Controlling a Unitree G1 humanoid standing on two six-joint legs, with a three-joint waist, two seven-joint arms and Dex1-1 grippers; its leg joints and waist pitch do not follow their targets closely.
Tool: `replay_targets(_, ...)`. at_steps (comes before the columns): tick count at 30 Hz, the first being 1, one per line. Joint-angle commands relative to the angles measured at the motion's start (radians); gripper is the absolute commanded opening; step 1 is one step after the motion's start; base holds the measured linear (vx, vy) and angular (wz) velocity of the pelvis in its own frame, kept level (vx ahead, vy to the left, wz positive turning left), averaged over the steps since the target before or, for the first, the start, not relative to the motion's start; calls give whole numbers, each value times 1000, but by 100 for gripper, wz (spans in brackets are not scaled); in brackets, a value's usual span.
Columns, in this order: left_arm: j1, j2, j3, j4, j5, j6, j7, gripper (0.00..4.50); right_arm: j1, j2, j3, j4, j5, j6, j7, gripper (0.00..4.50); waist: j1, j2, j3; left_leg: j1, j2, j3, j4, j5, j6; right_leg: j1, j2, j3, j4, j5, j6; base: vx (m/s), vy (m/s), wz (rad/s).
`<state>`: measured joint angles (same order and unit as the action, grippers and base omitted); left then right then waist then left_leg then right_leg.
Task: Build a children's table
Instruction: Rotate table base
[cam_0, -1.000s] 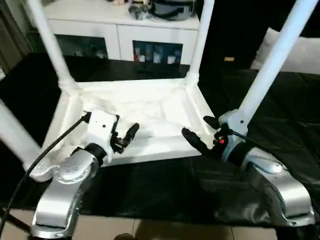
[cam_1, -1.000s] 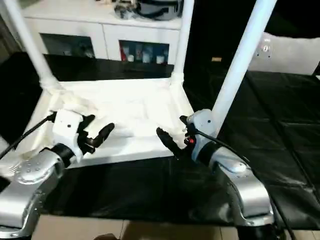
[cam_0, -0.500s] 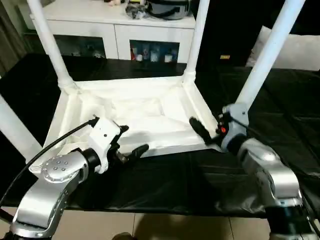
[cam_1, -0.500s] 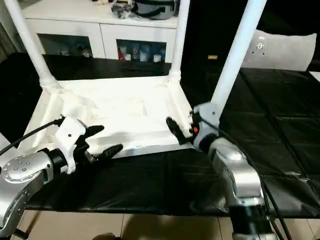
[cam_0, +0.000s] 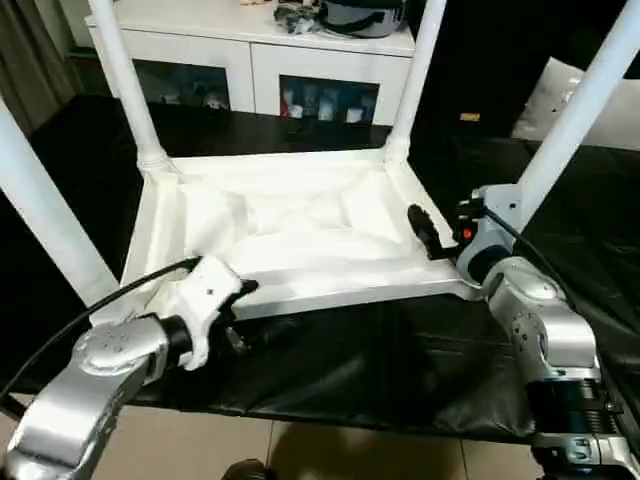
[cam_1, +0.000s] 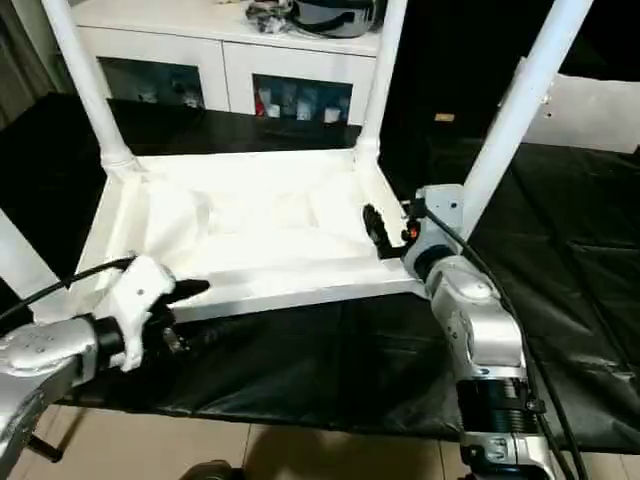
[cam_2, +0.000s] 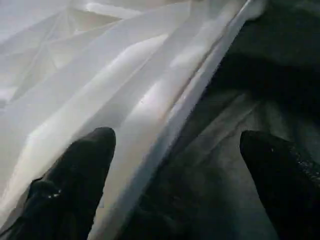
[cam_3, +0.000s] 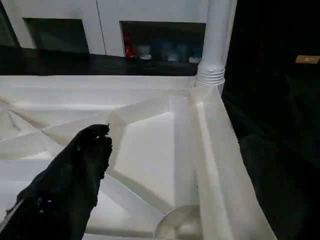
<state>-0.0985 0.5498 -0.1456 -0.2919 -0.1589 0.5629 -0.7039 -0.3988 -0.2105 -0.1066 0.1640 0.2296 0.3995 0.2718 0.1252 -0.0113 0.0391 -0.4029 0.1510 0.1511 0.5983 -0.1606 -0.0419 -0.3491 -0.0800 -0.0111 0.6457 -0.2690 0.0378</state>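
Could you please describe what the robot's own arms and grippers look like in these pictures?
Both arms are smooth silver shells with rounded joints. The left gripper has a boxy white housing, two black fingers and a black cable trailing back over the forearm. The right gripper has a white-grey housing with a small red light, black fingers and a thin black cable.

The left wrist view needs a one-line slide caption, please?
Open left gripper straddling the near rim of the upturned children's table.

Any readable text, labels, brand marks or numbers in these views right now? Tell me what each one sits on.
No text can be read.
Small yellow tag on the dark surface behind the children's table: too small and blurred to read.
Items behind the cabinet's glass doors: any labels are blurred.
Red spot on the right gripper's wrist: a light, not lettering.
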Motion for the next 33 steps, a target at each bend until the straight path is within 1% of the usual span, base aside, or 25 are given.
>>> replay_targets(1, -49, 15, -43, 74, 92, -61, 31, 443, -15, -6, -3, 16, -6, -13, -8, 450, -5, 14, -50, 39, 59, -19, -96, -318, -65, -5, -51, 27, -86, -85, -118, 0, 0, 0)
replay_targets(2, -61, 19, -55, 92, 110, -73, 34, 443, -16, -5, -6, 20, -8, -15, -12, 450, -7, 10, -51, 37, 59, -19, -95, -305, -66, -3, -51, 26, -84, -60, -121, 0, 0, 0)
replay_targets(3, -91, 29, -88, 132, 151, -98, 40, 443, -19, -4, -12, 29, -9, -20, -14, 450, -6, 9, -52, 36, 59, -19, -95, -293, -63, -2, -51, 25, -84, -49, -122, 0, 0, 0)
replay_targets(4, -92, 29, -90, 134, 153, -98, 40, 443, -19, -4, -13, 29, -9, -20, -14, 450, -8, 12, -54, 37, 58, -17, -92, -277, -61, -3, -50, 25, -80, -19, -126, 0, 0, 0)
replay_targets(5, -110, 36, -107, 154, 174, -110, 41, 443, -22, -4, -18, 35, -10, -22, -16, 450, -7, 14, -55, 36, 59, -17, -91, -263, -60, -1, -50, 23, -78, 1, -135, 0, 0, 0)
replay_targets(8, -130, 47, -127, 177, 192, -131, 45, 443, -22, -6, -20, 37, -11, -22, -21, 450, -8, 12, -55, 36, 60, -16, -91, -251, -55, 0, -49, 22, -74, 31, -154, 0, 0, 0)
replay_targets(10, -149, 40, -126, 206, 210, -162, 60, 443, -24, -14, -29, 49, -14, -24, -27, 450, -7, 12, -56, 36, 60, -15, -89, -249, -52, 0, -49, 21, -74, 33, -162, 0, 0, 0)
replay_targets(12, -159, 34, -122, 223, 221, -182, 69, 443, -27, -21, -35, 60, -16, -27, -32, 450, -6, 12, -53, 38, 60, -14, -90, -267, -53, -2, -50, 22, -77, 8, -166, 0, 0, 0)
replay_targets(13, -177, 25, -116, 251, 237, -212, 84, 443, -35, -36, -48, 87, -22, -38, -41, 450, -5, 12, -53, 38, 61, -14, -92, -280, -57, -2, -51, 23, -79, -12, -168, 0, 0, 0)
replay_targets(14, -183, 24, -116, 260, 241, -223, 88, 443, -40, -44, -55, 99, -24, -45, -44, 450, -4, 13, -53, 41, 62, -14, -92, -297, -63, -4, -53, 23, -81, -34, -168, 0, 0, 0)
replay_targets(17, -201, 18, -112, 285, 248, -248, 103, 443, -56, -68, -76, 142, -29, -67, -50, 450, 1, 12, -52, 42, 64, -12, -93, -316, -71, -6, -54, 24, -82, -56, -166, 0, 0, 0)
replay_targets(20, -221, 17, -114, 313, 255, -267, 103, 443, -86, -121, -116, 220, -40, -101, -75, 450, 10, 11, -54, 43, 64, -10, -90, -296, -71, -6, -54, 23, -81, -36, -168, 0, 0, 0)
replay_targets(21, -222, 16, -114, 315, 256, -269, 103, 443, -88, -124, -118, 224, -41, -103, -76, 450, 13, 11, -54, 44, 64, -9, -89, -291, -71, -8, -54, 23, -81, -29, -168, 0, 0, 0)
replay_targets(22, -227, 14, -113, 324, 258, -276, 104, 443, -94, -137, -128, 242, -42, -109, -83, 450, 15, 10, -55, 43, 64, -8, -89, -278, -69, -5, -53, 22, -79, -13, -168, 0, 0, 0)
replay_targets(23, -238, 8, -111, 341, 261, -286, 109, 443, -102, -157, -140, 264, -43, -119, -91, 450, 17, 9, -56, 40, 63, -8, -87, -259, -65, -3, -51, 22, -77, 12, -166, 0, 0, 0)
replay_targets(24, -248, 0, -109, 357, 264, -294, 116, 443, -107, -174, -150, 280, -41, -126, -95, 450, 17, 8, -55, 39, 62, -8, -88, -255, -64, -2, -51, 21, -77, 15, -165, 0, 0, 0)
replay_targets(25, -254, -5, -107, 367, 266, -298, 120, 443, -110, -184, -155, 289, -40, -129, -96, 450, 17, 2, -56, 43, 63, -4, -85, -255, -62, -2, -51, 21, -78, 20, -165, 0, 0, 0)
replay_targets(27, -278, -24, -107, 407, 270, -311, 140, 443, -113, -211, -165, 310, -42, -141, -96, 450, 21, 3, -58, 40, 62, -2, -82, -236, -51, 0, -54, 21, -77, 35, -168, 0, 0, 0)
replay_targets(28, -282, -27, -108, 415, 273, -314, 145, 443, -113, -214, -166, 312, -43, -143, -96, 450, 21, 1, -59, 35, 62, -3, -81, -210, -41, 5, -54, 20, -75, 58, -166, 0, 0, 0)
replay_targets(29, -296, -41, -114, 446, 283, -325, 165, 443, -107, -225, -165, 316, -49, -149, -95, 450, 18, 1, -60, 31, 62, -3, -80, -191, -33, 7, -53, 18, -72, 80, -165, 0, 0, 0)
replay_targets(30, -301, -47, -116, 459, 288, -330, 173, 443, -103, -230, -164, 317, -51, -151, -95, 450, 16, 0, -59, 32, 61, -1, -79, -190, -30, 5, -52, 19, -74, 83, -165, 0, 0, 0)
replay_targets(31, -305, -54, -116, 470, 294, -338, 188, 443, -98, -233, -160, 314, -54, -153, -93, 450, 17, 4, -62, 34, 62, -1, -76, -179, -24, 6, -53, 19, -72, 101, -169, 0, 0, 0)
replay_targets(32, -305, -60, -115, 473, 294, -345, 198, 443, -91, -233, -159, 309, -55, -154, -90, 450, 15, 0, -61, 30, 62, 0, -75, -166, -16, 8, -52, 18, -71, 120, -170, 0, 0, 0)
replay_targets(33, -304, -65, -111, 472, 291, -346, 203, 443, -87, -232, -158, 305, -55, -154, -88, 450, 15, 0, -62, 31, 62, 0, -74, -164, -13, 8, -52, 18, -71, 125, -171, 0, 0, 0)
